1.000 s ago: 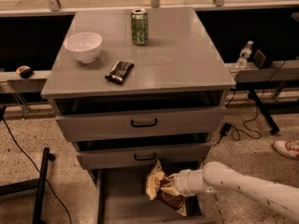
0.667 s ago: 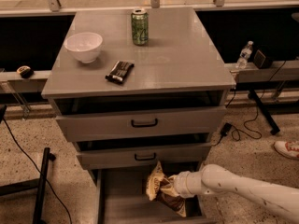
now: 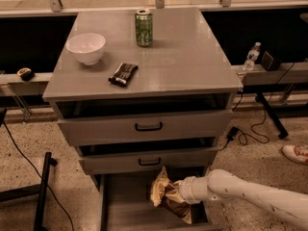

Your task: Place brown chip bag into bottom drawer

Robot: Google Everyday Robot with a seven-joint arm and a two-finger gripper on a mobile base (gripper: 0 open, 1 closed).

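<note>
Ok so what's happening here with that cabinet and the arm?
A robot arm reaches in from the right, with its gripper opening to let go of a brown chip bag that is tilted over the open bottom drawer. It is unclear whether the bag rests on the drawer floor or hangs just above it. On the cabinet top sit a white bowl, a green can and a small black packet, none being handled.

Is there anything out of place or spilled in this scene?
Nothing is spilled. The brown chip bag is crumpled and tilted over the bottom drawer, against the hand. The two upper drawers stand slightly open.
</note>
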